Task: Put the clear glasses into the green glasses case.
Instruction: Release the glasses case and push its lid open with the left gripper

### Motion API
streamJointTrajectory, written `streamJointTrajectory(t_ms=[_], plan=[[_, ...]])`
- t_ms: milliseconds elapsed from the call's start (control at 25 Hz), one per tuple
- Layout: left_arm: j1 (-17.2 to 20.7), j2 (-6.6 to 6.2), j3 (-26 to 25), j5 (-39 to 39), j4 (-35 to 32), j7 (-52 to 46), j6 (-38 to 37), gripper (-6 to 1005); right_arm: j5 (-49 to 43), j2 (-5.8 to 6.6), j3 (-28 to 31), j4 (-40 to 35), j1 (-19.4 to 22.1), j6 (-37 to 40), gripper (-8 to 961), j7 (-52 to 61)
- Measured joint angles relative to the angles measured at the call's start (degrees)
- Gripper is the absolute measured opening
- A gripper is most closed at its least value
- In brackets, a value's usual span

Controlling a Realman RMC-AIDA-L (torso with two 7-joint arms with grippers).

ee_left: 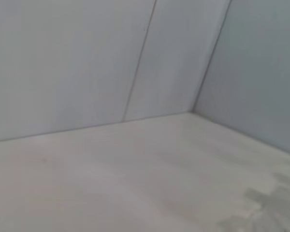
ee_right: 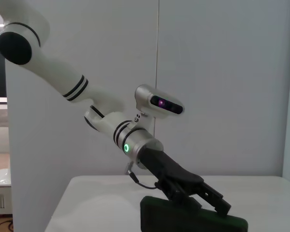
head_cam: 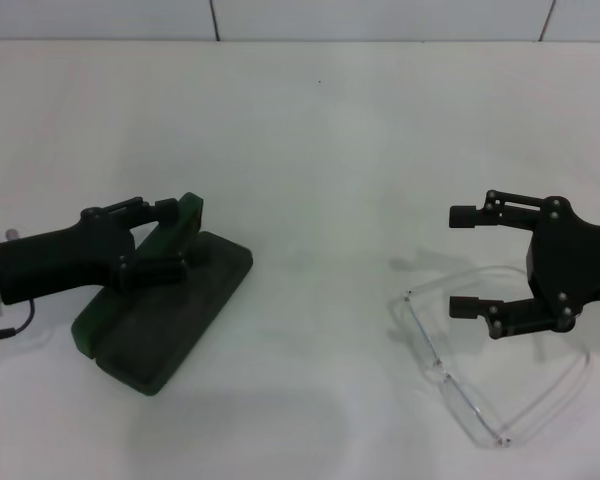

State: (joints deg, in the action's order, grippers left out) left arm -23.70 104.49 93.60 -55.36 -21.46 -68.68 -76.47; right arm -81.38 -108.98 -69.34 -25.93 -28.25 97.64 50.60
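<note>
Both grippers show in the head view: the left gripper (head_cam: 170, 240) reaches in from the left over the case (head_cam: 170, 315), its fingers spread, the upper finger (head_cam: 165, 211) against the raised green lid and the lower finger (head_cam: 160, 270) over the case's dark inside. Whether it presses on the case cannot be told from here. The case lies slantwise on the white table (head_cam: 320, 140), left of centre, apparently open. On the right, the right gripper (head_cam: 465, 262) hangs with its jaws wide apart, one fingertip above the glasses (head_cam: 480, 385) and the other just over their near arm, holding nothing. The glasses rest on the table, well apart from the case, their faint outline running below and beside that gripper. From the right wrist view the white left arm (ee_right: 87, 101) slopes down to the left gripper (ee_right: 203, 195), its fingers lying along the top of the case (ee_right: 193, 220); the glasses do not appear there. In the left wrist view only bare tabletop (ee_left: 135, 179) and wall panels (ee_left: 87, 58) are seen.
</note>
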Motion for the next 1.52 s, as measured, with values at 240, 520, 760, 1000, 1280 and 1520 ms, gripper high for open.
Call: streamJointTrajectory(t_ms=[240,520,760,1000,1280,1520], plan=[[1.4,0.15,-1.3,-1.3,-2.1,-0.8,1.6,888,0.0,-0.01,0.0,0.0,-0.1,-0.1,873,0.0],[6.3,0.59,-6.2,-4.8,-9.7,-0.7,-4.0,887,0.0,-0.12,0.0,0.0,-0.5,-0.3,873,0.0],[8.0,1.73,-13.5,-9.4,-11.5,-1.0,-10.6,887,0.0,-0.28,0.0,-0.6,-0.7,-0.4,872,-0.1],[8.8,2.58,-18.8,-13.3,-11.8,-1.5,-12.0,886,0.0,-0.47,0.0,-0.8,-0.7,-0.6,872,-0.1],[14.5,3.99,-31.1,-23.5,-32.5,-22.9,-11.8,884,0.0,-0.96,-0.2,-1.4,-1.0,-1.7,872,0.4],[17.2,14.08,-42.6,-49.9,-57.6,-38.1,-10.4,882,-0.1,-1.54,-0.5,-1.4,-1.4,-2.0,873,0.6]])
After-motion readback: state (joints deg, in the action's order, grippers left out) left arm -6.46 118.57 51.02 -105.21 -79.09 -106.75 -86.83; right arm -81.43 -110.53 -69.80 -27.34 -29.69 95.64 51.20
